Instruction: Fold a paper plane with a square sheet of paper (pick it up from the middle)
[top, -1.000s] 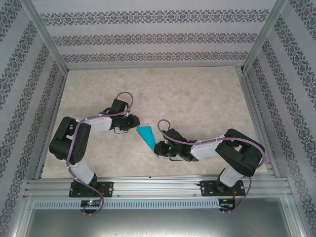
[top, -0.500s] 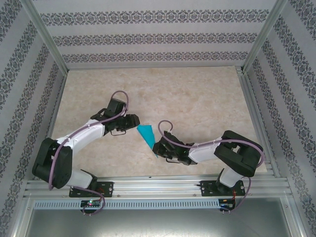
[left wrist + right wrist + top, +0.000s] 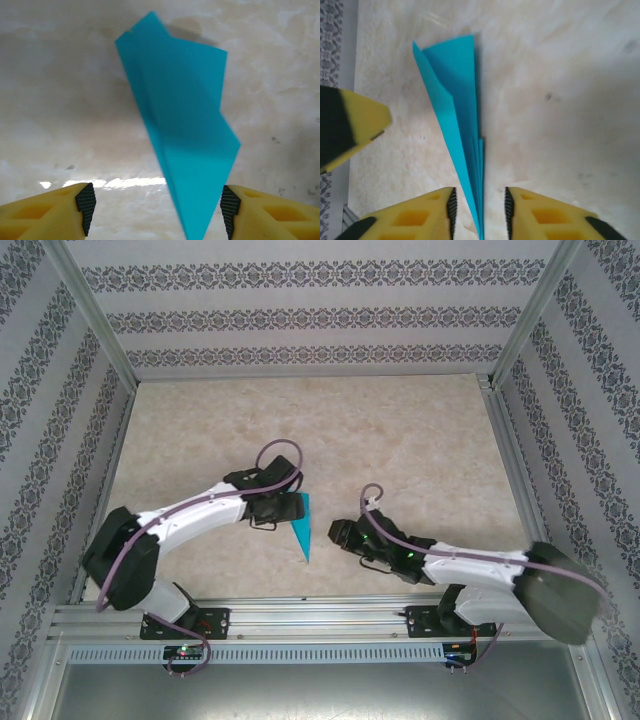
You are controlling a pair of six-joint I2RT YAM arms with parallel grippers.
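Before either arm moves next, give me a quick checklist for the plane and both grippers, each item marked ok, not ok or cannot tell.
1. Plane folded into a pointed dart: ok.
2. Plane resting on the table, inside its near edge: ok.
3. Left gripper open, not clamping the plane: ok.
4. Right gripper open, a gap on each side of the plane: ok.
5. Plane lying fully flat: cannot tell.

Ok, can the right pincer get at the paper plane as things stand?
Probably yes: the right pincer stands open and the paper plane lies just ahead, tip towards it, nothing between.
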